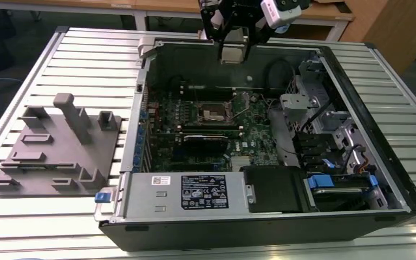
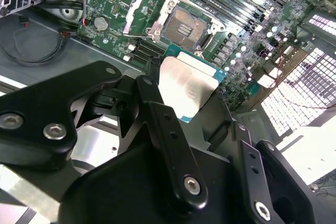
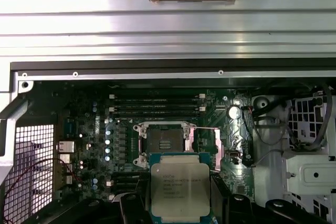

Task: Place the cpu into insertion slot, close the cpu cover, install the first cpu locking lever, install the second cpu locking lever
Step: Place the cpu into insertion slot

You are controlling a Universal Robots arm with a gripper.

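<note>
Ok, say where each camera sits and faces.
Exterior view: off the arm, above the table, looking down into the open computer case; the tool hangs over its far end.
First wrist view: on the arm, looking down past the held chip at the socket.
Second wrist view: on the arm, close behind the tool's black fingers, looking slantwise at the board.
Both wrist views share chip and socket.

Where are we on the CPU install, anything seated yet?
Nothing seated. Done: the cpu is off its rest and picked up. In hand: the gripper is shut on it, above the open case, well short of the board. Left: the insertion slot is empty with its contacts bare, and the cpu cover is flipped open, so closing and locking are not yet done.
</note>
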